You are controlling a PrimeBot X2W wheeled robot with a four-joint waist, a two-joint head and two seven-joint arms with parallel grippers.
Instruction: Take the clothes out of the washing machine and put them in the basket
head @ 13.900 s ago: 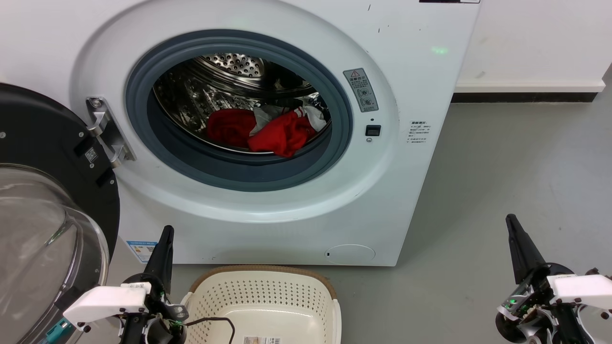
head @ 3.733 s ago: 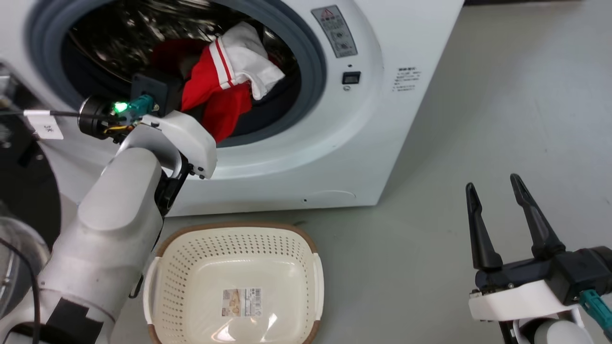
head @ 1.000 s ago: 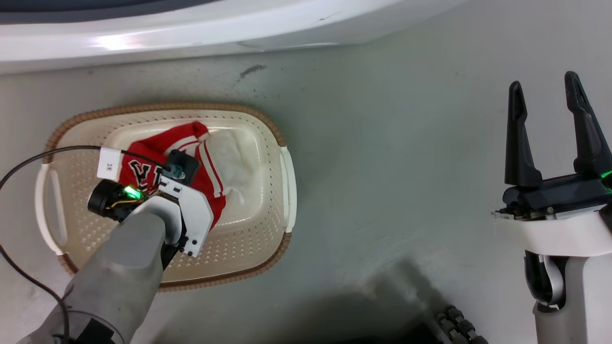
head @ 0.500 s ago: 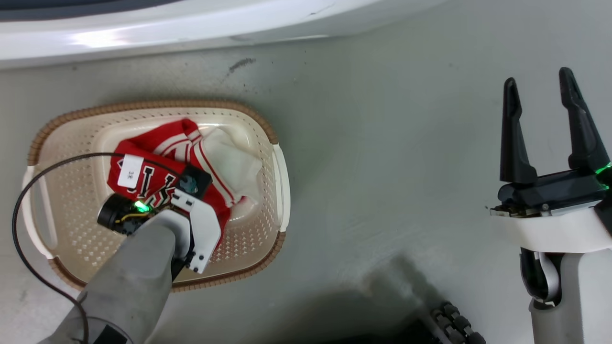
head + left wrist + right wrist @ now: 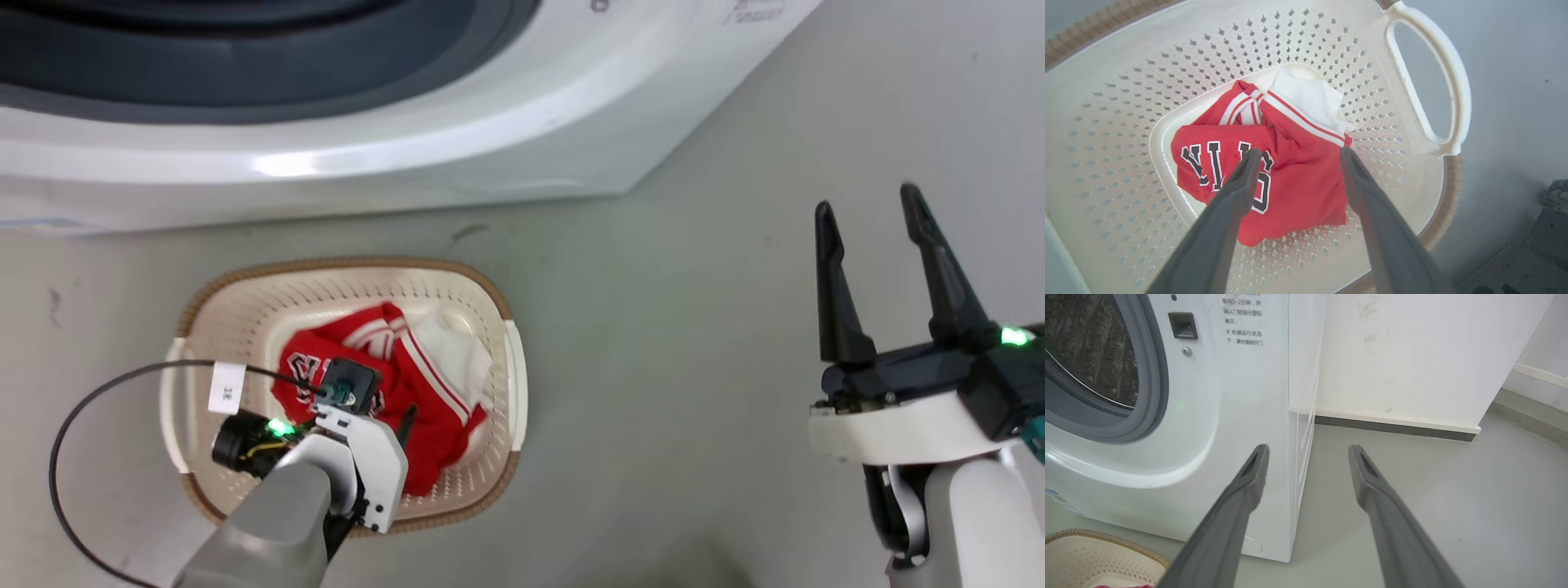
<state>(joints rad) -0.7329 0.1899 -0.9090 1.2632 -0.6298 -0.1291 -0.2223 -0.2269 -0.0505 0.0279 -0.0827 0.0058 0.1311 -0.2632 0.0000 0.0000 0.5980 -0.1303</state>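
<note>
Left wrist view
Left pincer (image 5: 1299, 152): spread, nothing between its fingers, poised over the basket's middle.
Clothes (image 5: 1290, 183): a red bundle with white stripes, white cloth and black-edged letters, lying on the bottom of the basket (image 5: 1126, 102). Whether the fingertips touched the fabric could not be told.
Handle (image 5: 1453, 81): white and bare, to the side of the bundle.

Head view
Basket: stood on the floor (image 5: 669, 327) just in front of the washing machine (image 5: 408, 155), with the clothes inside it and the left arm reaching in from above.
Right pincer (image 5: 866, 198): spread and empty, held well off to the side over bare floor.
Porthole: only its lower grey rim appeared, so this view did not settle what the inside held.

Right wrist view
Drum (image 5: 1086, 355): a slice of shiny perforated steel showed through the porthole, with no fabric on it. The rest lay out of frame.
Right pincer: fingers apart, pointing past the machine's corner.

Progress
Done: one load looked delivered and let go.
Left: probably a check of the drum for more clothes, since most of it was hidden.
</note>
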